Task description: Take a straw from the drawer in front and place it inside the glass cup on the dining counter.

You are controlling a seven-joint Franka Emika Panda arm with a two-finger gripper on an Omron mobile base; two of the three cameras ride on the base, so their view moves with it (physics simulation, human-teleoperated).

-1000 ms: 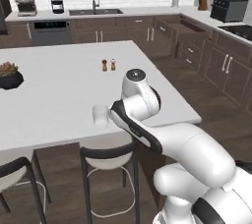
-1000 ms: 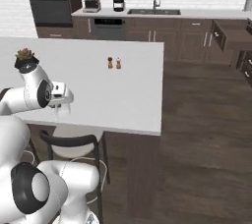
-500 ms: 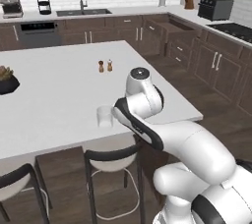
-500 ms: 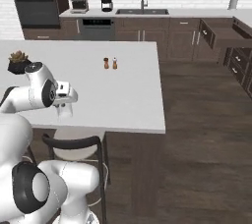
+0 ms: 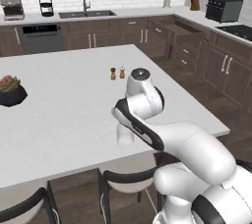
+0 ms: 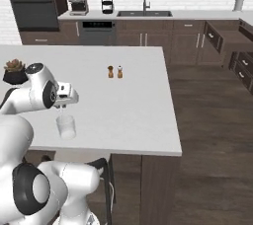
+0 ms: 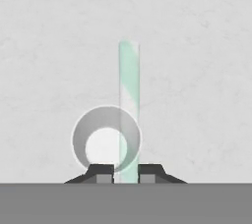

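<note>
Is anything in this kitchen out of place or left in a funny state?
One drawer by the far cabinets stands pulled open. Otherwise things look tidy: the glass cup stands upright on the dining counter, with the gripper holding the straw right above it.

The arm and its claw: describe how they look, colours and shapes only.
The arm is glossy white, built of thick rounded segments, with dark bands at the joints and a round dark cap on top of the upper joint. A black stripe runs along the forearm. The claw ends in two small dark, squared finger tips.

No legible text or labels anywhere
</note>
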